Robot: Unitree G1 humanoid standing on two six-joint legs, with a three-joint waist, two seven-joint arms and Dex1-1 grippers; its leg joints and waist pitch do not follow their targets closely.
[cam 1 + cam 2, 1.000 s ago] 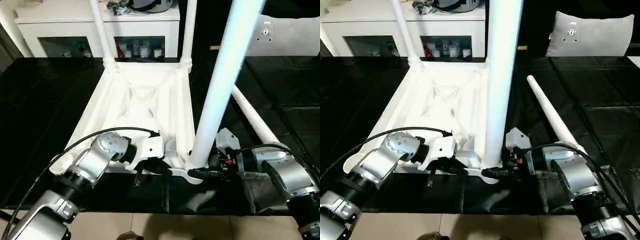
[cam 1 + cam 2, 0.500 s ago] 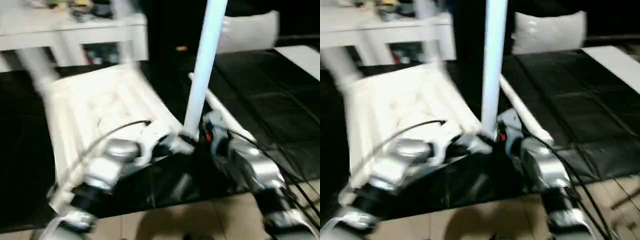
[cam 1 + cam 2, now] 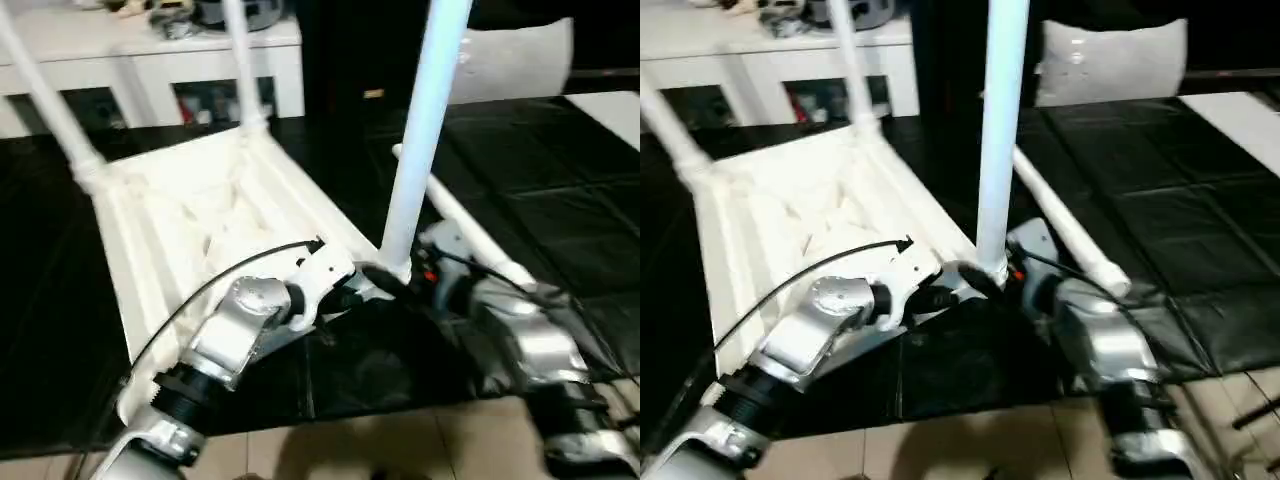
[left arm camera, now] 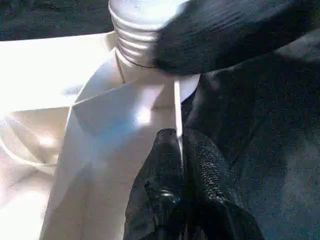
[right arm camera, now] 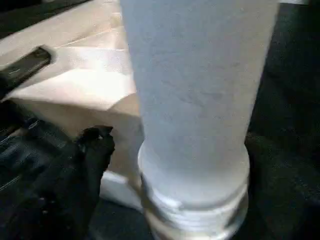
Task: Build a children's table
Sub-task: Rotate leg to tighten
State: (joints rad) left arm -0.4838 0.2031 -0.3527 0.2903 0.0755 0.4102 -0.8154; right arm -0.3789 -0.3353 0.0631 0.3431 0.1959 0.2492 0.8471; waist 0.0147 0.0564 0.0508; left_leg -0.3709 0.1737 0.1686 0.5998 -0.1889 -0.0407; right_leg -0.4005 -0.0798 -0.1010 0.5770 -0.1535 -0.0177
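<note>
The white table top (image 3: 190,205) lies upside down on the black mat, ribs up. Two legs stand in its far corner sockets, one on the left (image 3: 45,100) and one further right (image 3: 240,70). A third leg (image 3: 420,130) stands upright in the near right corner socket, its ribbed base (image 5: 195,200) seated there. The fourth leg (image 3: 460,225) lies on the mat to the right. My left gripper (image 4: 178,137) is shut on the top's thin near rim beside that socket. My right gripper (image 3: 400,285) sits against the upright leg's base from the right.
A white cabinet (image 3: 150,60) with glass doors stands behind the mat, with clutter on top. A grey cushion (image 3: 1110,60) lies at the back right. The mat's near edge meets tiled floor (image 3: 400,450) just below my arms.
The camera has swung right and tilted. The table top's far end has turned to the left relative to the lying leg, while both grippers stay at the near right corner.
</note>
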